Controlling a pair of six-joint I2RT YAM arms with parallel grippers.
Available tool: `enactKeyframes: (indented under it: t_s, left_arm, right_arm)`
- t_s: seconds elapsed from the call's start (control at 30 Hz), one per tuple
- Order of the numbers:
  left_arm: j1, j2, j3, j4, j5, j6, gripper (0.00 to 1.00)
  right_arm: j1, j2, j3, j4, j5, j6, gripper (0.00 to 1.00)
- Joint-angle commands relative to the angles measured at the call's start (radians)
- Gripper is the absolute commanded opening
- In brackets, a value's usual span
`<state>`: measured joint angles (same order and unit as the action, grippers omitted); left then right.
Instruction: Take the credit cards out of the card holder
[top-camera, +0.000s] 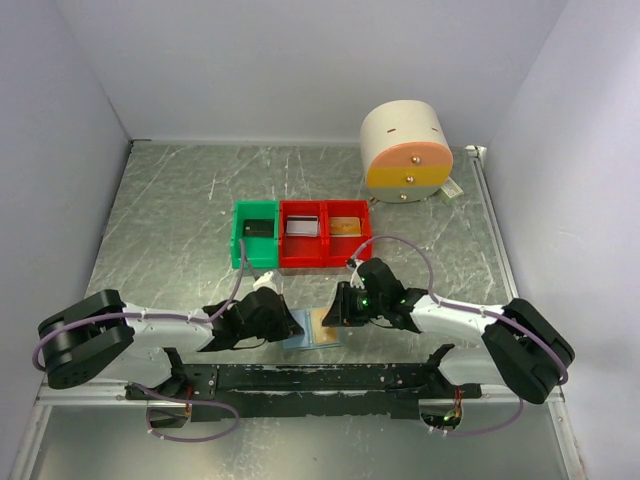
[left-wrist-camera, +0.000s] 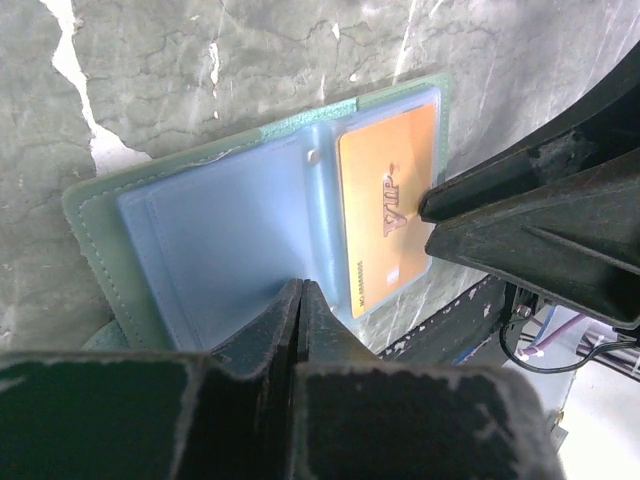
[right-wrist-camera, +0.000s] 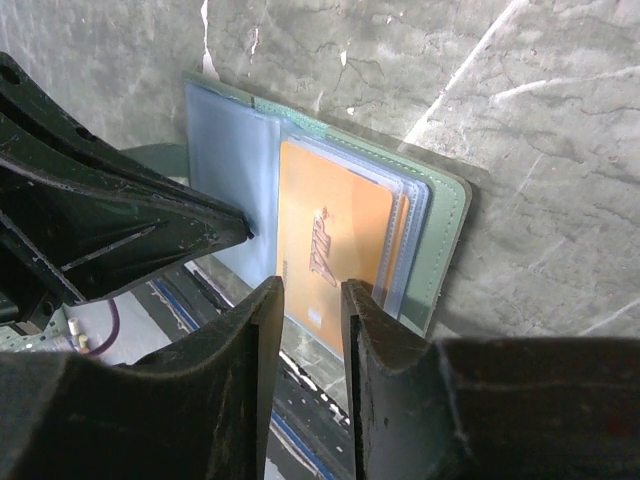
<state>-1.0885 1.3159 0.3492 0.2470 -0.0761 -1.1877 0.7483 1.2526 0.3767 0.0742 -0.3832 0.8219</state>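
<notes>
Orange card (left-wrist-camera: 385, 210), pale blue holder (left-wrist-camera: 230, 240)

"VIP" lettering on the orange credit card (left-wrist-camera: 385, 215)

Pale blue card holder (left-wrist-camera: 220, 230) lies open flat, orange credit card (left-wrist-camera: 390, 200) in one pocket.

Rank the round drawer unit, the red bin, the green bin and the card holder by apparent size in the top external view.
1. round drawer unit, only slightly ahead of the next
2. red bin
3. green bin
4. card holder, partly covered, so unsure
</notes>
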Motion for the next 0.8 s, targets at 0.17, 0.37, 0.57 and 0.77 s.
enactKeyframes:
  t_s: [0.17, 0.37, 0.57, 0.77]
  left_arm:
    - [-0.003, 0.023, -0.005, 0.074, 0.009, 0.014, 0.25]
    - [-0.003, 0.054, -0.009, 0.135, 0.024, 0.01, 0.33]
    - [-0.004, 0.073, 0.004, 0.103, 0.015, 0.007, 0.33]
    - [-0.004, 0.09, 0.016, 0.101, 0.021, 0.012, 0.32]
  right_arm:
    - [0.004, 0.067, 0.017, -0.034, 0.05, -0.028, 0.31]
    - [0.003, 0.011, 0.038, -0.088, 0.074, -0.044, 0.32]
    - [0.002, -0.076, 0.091, -0.178, 0.131, -0.069, 0.32]
    - [0.003, -0.041, 0.066, -0.135, 0.105, -0.056, 0.32]
